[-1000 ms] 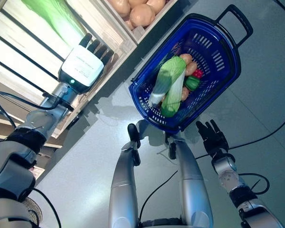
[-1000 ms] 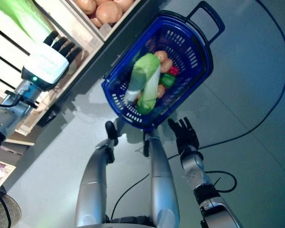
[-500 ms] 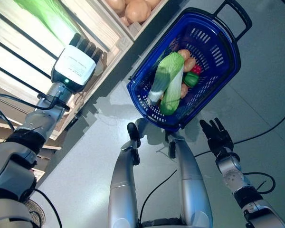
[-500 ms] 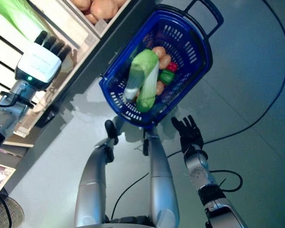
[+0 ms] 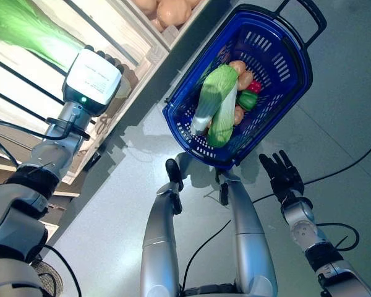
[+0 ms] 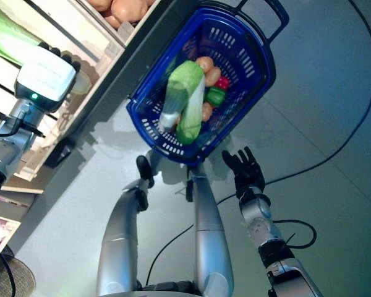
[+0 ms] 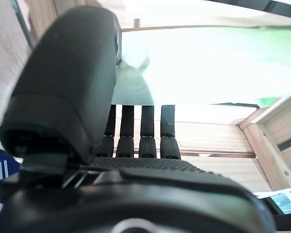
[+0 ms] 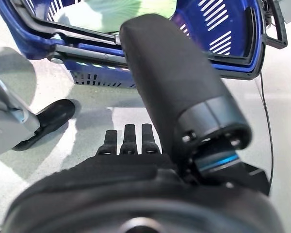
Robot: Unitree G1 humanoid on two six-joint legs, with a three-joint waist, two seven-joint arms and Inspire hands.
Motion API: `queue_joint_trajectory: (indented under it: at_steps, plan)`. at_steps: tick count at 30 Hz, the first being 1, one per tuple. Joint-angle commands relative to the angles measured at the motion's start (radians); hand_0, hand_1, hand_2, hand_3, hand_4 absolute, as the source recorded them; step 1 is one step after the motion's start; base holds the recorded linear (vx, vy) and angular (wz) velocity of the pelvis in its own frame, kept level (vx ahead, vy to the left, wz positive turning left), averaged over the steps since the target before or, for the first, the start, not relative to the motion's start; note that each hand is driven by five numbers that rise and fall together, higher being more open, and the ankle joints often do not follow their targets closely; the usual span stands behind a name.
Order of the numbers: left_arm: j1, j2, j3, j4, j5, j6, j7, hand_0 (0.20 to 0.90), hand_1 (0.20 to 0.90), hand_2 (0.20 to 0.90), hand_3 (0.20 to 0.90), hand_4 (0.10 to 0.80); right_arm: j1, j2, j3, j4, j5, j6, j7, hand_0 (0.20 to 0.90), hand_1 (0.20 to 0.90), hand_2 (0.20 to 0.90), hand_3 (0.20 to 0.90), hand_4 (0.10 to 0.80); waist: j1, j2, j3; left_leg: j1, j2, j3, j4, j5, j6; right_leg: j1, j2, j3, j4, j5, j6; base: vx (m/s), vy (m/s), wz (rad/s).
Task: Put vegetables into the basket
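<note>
The blue basket [image 5: 298, 74] stands on the grey floor in front of me. In it lie two long green-and-white cabbages [image 5: 216, 105], brown round vegetables [image 5: 238, 67], a red one [image 5: 255, 87] and a green pepper [image 5: 248, 101]. My left hand [image 5: 93, 73] reaches into the wooden stand, fingers closing around a pale green leafy cabbage [image 5: 31, 30]; the left wrist view shows its fingers [image 7: 145, 131] half closed below that cabbage [image 7: 208, 68]. My right hand [image 5: 283, 176] is open and empty beside the basket's near rim, which also shows in the right wrist view [image 8: 87, 48].
The wooden stand [image 5: 149, 46] with slatted crates runs along the left and comes close to the basket's left side. The basket's black handle [image 5: 304, 8] sticks out at its far end. Grey floor lies to the right of the basket.
My left hand has moved further into the stand, towards the leafy cabbage. My right hand has shifted slightly out from the basket, still open. The basket's contents are unchanged.
</note>
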Motion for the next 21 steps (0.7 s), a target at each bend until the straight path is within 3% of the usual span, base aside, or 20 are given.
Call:
queue_joint_trajectory:
  at_steps: [1,4,8,12,16,21]
  plan:
    - [0.056,0.054,0.122,0.034,-0.147,0.107,-0.017,0.3,0.3,0.3,0.3,0.4,0.103,-0.066,-0.039,-0.125,-0.029,-0.081,-0.043,0.9,0.9,0.9,0.9,0.8,-0.006,0.032,-0.003,-0.038,-0.008,-0.029,0.0,-0.004,-0.033,0.063,-0.05,-0.03,-0.1,0.062,0.047,0.0,0.0,0.0]
    - [0.079,0.047,0.166,0.031,-0.19,0.084,0.04,0.3,0.3,0.3,0.3,0.4,0.096,-0.061,-0.04,-0.13,-0.044,-0.07,-0.04,0.9,0.9,0.9,0.9,0.8,-0.007,0.028,-0.003,-0.028,-0.012,-0.02,-0.043,0.041,-0.028,0.074,-0.052,-0.036,-0.152,0.102,0.045,-0.078,-0.051,-0.02]
    - [0.133,0.045,0.221,-0.011,-0.275,0.026,0.136,0.3,0.3,0.3,0.3,0.4,0.107,-0.054,-0.034,-0.146,-0.053,-0.089,-0.04,0.9,0.9,0.9,0.9,0.8,0.001,0.025,-0.003,0.034,-0.017,-0.025,-0.104,0.069,-0.038,0.138,-0.044,-0.046,-0.195,0.107,0.047,-0.055,-0.059,-0.04]
    - [0.209,0.032,0.332,-0.09,-0.393,-0.133,0.251,0.3,0.3,0.3,0.3,0.4,0.121,-0.027,-0.039,-0.137,-0.054,-0.11,-0.009,0.9,0.9,0.9,0.9,0.8,0.021,0.022,-0.003,0.157,-0.028,-0.026,-0.199,0.107,-0.057,0.276,-0.039,-0.065,-0.274,0.113,0.047,-0.031,-0.083,0.02]
    - [0.293,0.004,0.421,-0.189,-0.471,-0.253,0.259,0.3,0.3,0.3,0.3,0.4,0.134,-0.004,-0.047,-0.131,-0.102,-0.128,0.006,0.9,0.9,0.9,0.9,0.8,0.045,0.022,-0.003,0.246,-0.043,-0.032,-0.275,0.13,-0.065,0.377,-0.045,-0.089,-0.334,0.115,0.049,-0.024,-0.083,0.1]
    - [0.413,-0.08,0.555,-0.328,-0.553,-0.373,0.251,0.3,0.3,0.3,0.3,0.4,0.142,0.041,-0.066,-0.103,-0.128,-0.152,0.002,0.9,0.9,0.9,0.9,0.8,0.085,0.024,-0.009,0.404,-0.058,-0.042,-0.391,0.158,-0.072,0.546,-0.061,-0.131,-0.421,0.12,0.06,0.013,-0.102,0.11]
